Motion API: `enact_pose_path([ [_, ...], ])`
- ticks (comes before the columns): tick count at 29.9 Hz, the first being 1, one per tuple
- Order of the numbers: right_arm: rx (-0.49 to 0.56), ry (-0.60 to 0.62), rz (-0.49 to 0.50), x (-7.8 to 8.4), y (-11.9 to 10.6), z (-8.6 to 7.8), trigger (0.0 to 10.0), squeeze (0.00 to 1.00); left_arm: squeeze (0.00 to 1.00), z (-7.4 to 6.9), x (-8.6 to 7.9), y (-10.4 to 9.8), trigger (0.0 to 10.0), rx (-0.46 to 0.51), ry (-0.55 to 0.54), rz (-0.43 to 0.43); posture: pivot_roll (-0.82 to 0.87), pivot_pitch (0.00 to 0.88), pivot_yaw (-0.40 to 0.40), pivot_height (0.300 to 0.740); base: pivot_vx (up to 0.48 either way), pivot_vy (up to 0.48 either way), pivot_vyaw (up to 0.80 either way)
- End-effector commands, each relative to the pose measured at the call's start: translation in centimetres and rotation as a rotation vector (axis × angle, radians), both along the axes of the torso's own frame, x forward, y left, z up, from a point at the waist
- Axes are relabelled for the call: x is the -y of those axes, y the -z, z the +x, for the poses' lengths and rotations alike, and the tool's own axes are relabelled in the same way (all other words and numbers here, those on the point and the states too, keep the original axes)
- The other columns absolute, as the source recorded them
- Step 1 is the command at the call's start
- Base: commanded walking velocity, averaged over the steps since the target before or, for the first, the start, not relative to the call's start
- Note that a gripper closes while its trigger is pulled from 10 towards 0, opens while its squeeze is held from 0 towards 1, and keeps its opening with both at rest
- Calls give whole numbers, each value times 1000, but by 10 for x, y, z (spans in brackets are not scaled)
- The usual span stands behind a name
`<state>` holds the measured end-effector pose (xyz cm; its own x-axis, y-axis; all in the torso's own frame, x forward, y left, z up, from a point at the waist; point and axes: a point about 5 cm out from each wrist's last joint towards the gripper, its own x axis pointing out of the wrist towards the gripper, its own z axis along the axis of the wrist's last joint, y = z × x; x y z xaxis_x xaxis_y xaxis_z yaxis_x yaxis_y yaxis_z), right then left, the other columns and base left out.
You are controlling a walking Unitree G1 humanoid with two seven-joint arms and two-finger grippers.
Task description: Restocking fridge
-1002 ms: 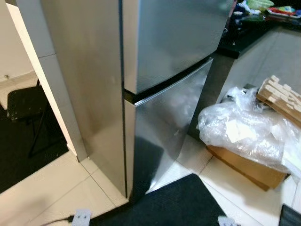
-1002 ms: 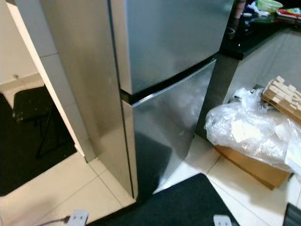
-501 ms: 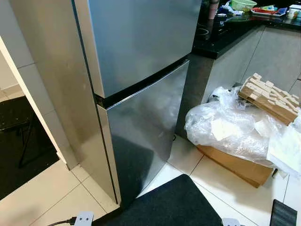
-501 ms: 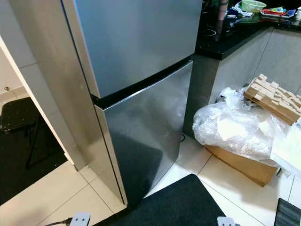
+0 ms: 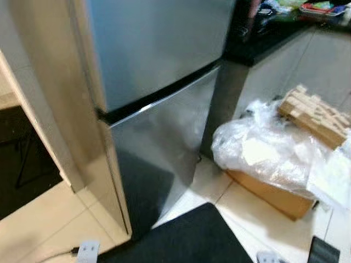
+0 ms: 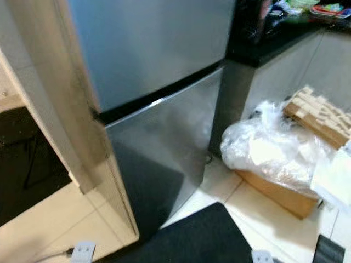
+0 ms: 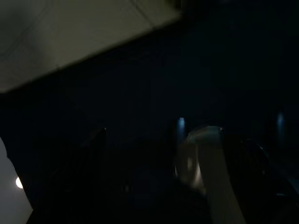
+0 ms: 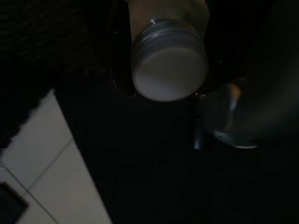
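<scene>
Between the right tool's closed fingers sits a capped bottle (fridge shut ahead).

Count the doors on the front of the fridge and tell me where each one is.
2. The upper door takes up the top of the fridge; the lower door sits beneath it, down to the floor. A dark gap divides them. Both are closed.

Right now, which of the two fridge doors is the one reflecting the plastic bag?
The lower fridge door, below the black gap. Its steel shows a pale reflection of the plastic bag; the upper fridge door is plain grey.
</scene>
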<state>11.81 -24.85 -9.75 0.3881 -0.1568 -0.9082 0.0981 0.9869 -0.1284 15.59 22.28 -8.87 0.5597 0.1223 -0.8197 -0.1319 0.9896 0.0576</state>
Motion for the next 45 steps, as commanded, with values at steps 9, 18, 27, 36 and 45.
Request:
enact_pose_path([
  [9,-1,-2,14,-4,1,-1,10000,0,0,29,-33,-25,10000,230,-186,-63,58,0,-12,740,0,0,0],
  [18,-10,-6,11,-4,2,-4,10000,0,0,89,-57,-82,10000,620,-149,-283,61,0,-15,740,0,0,0],
  [27,-11,-5,14,-4,2,-4,10000,0,0,125,-70,-137,10000,875,51,-348,66,0,-13,740,0,0,0],
  [36,-10,-12,13,-5,2,-3,10000,0,1000,150,-70,-186,10000,1090,211,-367,65,0,-14,740,0,0,0],
  [45,-14,-13,12,-4,2,-4,10000,0,180,170,-55,-243,10000,1263,501,-385,63,0,-14,740,0,0,0],
])
